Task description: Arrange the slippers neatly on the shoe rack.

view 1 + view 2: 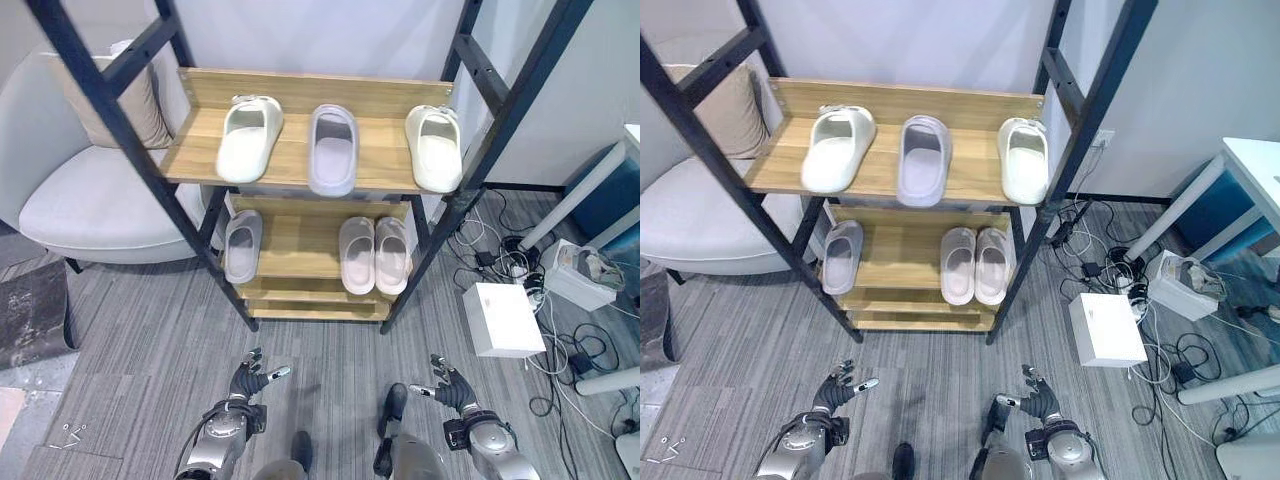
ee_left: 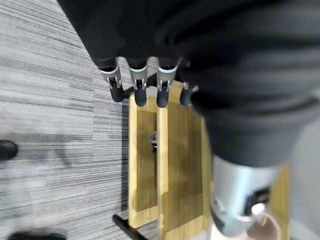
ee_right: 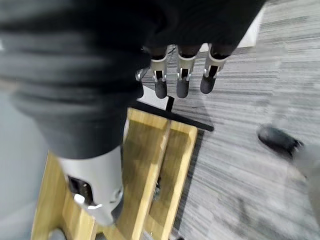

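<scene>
The shoe rack (image 1: 300,100) stands at twelve o'clock from the robot, with six slippers on two wooden shelves. On the top shelf a cream slipper (image 1: 248,137) sits at the left, tilted a little off straight, a grey slipper (image 1: 333,148) lies in the middle with its heel over the front edge, and a second cream slipper (image 1: 436,147) rests at the right end. On the lower shelf a single grey slipper (image 1: 243,245) lies at the left, well apart from a pinkish pair (image 1: 375,254) set side by side at the right.

The left robot hand (image 1: 250,382) hangs low at seven o'clock and the right robot hand (image 1: 452,388) at five o'clock, both with fingers spread and relaxed, holding nothing, over the grey carpet (image 1: 140,350).

The likely step is to reach up and regroup the mismatched ones. To do it well, I would pair by colour: bring the two cream slippers together, and join the middle grey one with its mate below. Grip each across the strap rather than the sole, lift clear of the shelf lip, and set toes level. Watch the rack's black side rails when reaching in.
</scene>
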Robot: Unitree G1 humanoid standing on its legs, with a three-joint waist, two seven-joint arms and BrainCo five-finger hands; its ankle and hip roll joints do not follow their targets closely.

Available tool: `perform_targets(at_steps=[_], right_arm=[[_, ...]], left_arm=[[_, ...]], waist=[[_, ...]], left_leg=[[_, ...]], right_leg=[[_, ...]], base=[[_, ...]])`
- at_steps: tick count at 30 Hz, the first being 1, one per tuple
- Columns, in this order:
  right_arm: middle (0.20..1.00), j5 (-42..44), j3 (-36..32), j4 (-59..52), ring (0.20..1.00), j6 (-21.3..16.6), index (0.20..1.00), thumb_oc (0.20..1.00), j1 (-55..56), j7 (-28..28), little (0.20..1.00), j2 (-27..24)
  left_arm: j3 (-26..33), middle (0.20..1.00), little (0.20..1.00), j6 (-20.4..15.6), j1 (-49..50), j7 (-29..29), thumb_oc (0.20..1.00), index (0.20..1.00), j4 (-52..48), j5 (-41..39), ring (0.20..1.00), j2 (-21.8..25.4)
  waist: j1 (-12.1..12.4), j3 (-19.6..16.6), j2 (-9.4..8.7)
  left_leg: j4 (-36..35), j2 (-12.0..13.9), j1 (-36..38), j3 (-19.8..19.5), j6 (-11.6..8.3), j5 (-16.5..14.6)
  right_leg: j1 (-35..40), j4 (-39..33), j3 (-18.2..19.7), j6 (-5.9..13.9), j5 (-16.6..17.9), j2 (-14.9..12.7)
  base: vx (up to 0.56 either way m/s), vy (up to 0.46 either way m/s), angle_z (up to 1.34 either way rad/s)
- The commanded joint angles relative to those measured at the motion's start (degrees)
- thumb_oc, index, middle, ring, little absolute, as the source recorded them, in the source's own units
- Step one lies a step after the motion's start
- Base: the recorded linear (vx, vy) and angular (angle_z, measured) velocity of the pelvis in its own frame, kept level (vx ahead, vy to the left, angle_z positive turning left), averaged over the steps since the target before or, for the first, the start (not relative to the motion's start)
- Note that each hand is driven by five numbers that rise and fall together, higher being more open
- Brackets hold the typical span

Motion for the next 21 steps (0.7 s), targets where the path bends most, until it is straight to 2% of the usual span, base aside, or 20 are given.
perform_targets(at_steps=[1,3,5,6,8,9,10,11,12,14,17,21], right_arm=[[1.0,2.2,-2.08,-2.03,1.0,-2.93,1.0,1.0,-2.02,-0.78,1.0,-2.54],[1.0,2.7,-1.66,-1.06,1.0,-3.25,1.0,1.0,-2.77,-0.74,1.0,-3.52],[1.0,3.06,-1.42,-1.05,1.0,-3.3,1.0,1.0,-3.15,-0.67,1.0,-4.05],[1.0,3.31,-1.35,-0.97,1.0,-3.18,1.0,1.0,-3.38,-0.74,1.0,-4.26],[1.0,3.68,-1.43,-1.09,1.0,-3.28,1.0,1.0,-3.17,-0.74,1.0,-4.3],[1.0,3.69,-1.43,-1.09,1.0,-3.29,1.0,1.0,-3.16,-0.74,1.0,-4.3],[1.0,3.48,-1.16,-1.05,1.0,-3.33,1.0,1.0,-2.89,-0.72,1.0,-4.08],[1.0,3.36,-0.7,-0.8,1.0,-3.38,1.0,1.0,-2.9,-0.61,1.0,-3.9],[1.0,3.14,-0.44,-0.88,1.0,-3.28,1.0,1.0,-2.88,-0.57,1.0,-3.97],[1.0,2.85,-0.34,-1.65,1.0,-3.09,1.0,1.0,-2.68,-0.19,1.0,-3.94],[1.0,2.62,-0.21,-1.24,1.0,-2.89,1.0,1.0,-2.55,0.24,1.0,-3.15],[1.0,1.48,1.75,-1.83,1.0,-2.57,1.0,1.0,-2.78,1.08,1.0,-1.7]], left_arm=[[-1.28,1.0,1.0,-2.65,-2.53,0.06,1.0,1.0,-1.9,0.21,1.0,0.47],[-1.73,1.0,1.0,-3.0,-3.05,0.02,1.0,1.0,-2.0,-0.75,1.0,0.4],[-2.07,1.0,1.0,-3.16,-3.33,0.12,1.0,1.0,-1.9,-0.99,1.0,0.48],[-2.16,1.0,1.0,-2.99,-3.5,0.1,1.0,1.0,-1.69,-0.99,1.0,0.52],[-2.23,1.0,1.0,-2.7,-3.65,0.12,1.0,1.0,-1.41,-0.81,1.0,0.49],[-2.23,1.0,1.0,-2.69,-3.64,0.12,1.0,1.0,-1.42,-0.81,1.0,0.49],[-2.52,1.0,1.0,-2.43,-3.82,0.15,1.0,1.0,-0.92,-0.02,1.0,0.44],[-2.66,1.0,1.0,-2.19,-3.95,0.34,1.0,1.0,-0.89,0.71,1.0,0.54],[-2.78,1.0,1.0,-1.94,-3.88,0.38,1.0,1.0,-1.02,1.07,1.0,0.76],[-2.51,1.0,1.0,-1.98,-3.6,0.16,1.0,1.0,-0.72,0.92,1.0,0.76],[-2.62,1.0,1.0,-2.03,-3.59,-0.3,1.0,1.0,0.02,1.15,1.0,0.66],[-2.4,1.0,1.0,-2.08,-3.53,-0.38,1.0,1.0,0.07,1.45,1.0,1.23]], waist=[[1.08,-0.78,-0.24],[2.06,0.38,-0.61],[2.74,1.13,-1.0],[2.89,1.34,-1.23],[3.03,1.17,-1.71],[3.15,1.26,-1.73],[3.36,0.84,-1.37],[3.73,0.87,-0.56],[3.95,0.88,-0.25],[3.47,0.25,0.21],[3.13,-1.33,0.51],[4.01,-2.02,-0.1]], left_leg=[[14.04,-0.97,-1.23,1.18,-3.25,-4.8],[22.75,-1.33,-5.33,0.79,-4.53,-2.59],[26.21,-0.8,-8.66,1.27,-4.92,-1.38],[25.42,0.31,-9.67,2.38,-4.66,-1.21],[19.56,3.45,-10.37,5.08,-4.16,-2.2],[19.23,3.43,-10.03,5.21,-4.17,-2.11],[10.79,6.66,-10.55,5.72,-4.74,1.1],[5.74,9.21,-11.64,4.61,-5.85,6.11],[3.89,9.92,-11.81,3.45,-6.23,7.75],[1.45,9.75,-9.79,3.87,-6.56,7.67],[-0.5,7.81,-8.17,4.58,-6.3,6.38],[-0.5,5.48,-6.61,5.05,-4.59,4.32]], right_leg=[[5.98,-1.03,-1.87,-1.16,-2.19,2.17],[7.9,-0.93,-2.25,-2.46,-3.53,2.19],[9.25,-1.63,-2.99,-3.27,-4.68,2.63],[9.7,-1.89,-3.3,-3.39,-5.12,2.71],[10.39,-2.49,-4.42,-3.03,-5.93,2.5],[10.52,-2.5,-4.32,-3.02,-5.96,2.49],[11.23,-2.71,-5.12,-2.52,-6.7,2.63],[11.58,-2.54,-5.2,-2.39,-7.54,3.01],[11.96,-2.49,-5.25,-2.32,-7.93,3.19],[12.39,-2.31,-5.14,-2.12,-7.92,3.04],[12.38,-1.66,-5.69,-1.59,-7.02,1.66],[12.66,-0.85,-5.05,-0.08,-5.85,-0.61]], base=[[0.21,-0.133,0.31],[0.19,-0.13,0.22],[0.1,-0.074,0.07],[0.11,-0.044,0.06],[0.12,0.006,0.29],[0.16,0.071,0.57],[0.19,0.153,0.35],[0.24,0.197,0.26],[0.13,0.134,0.11],[0.12,0.183,-0.04],[0.11,0.248,-0.08],[0.06,0.223,0.24]])
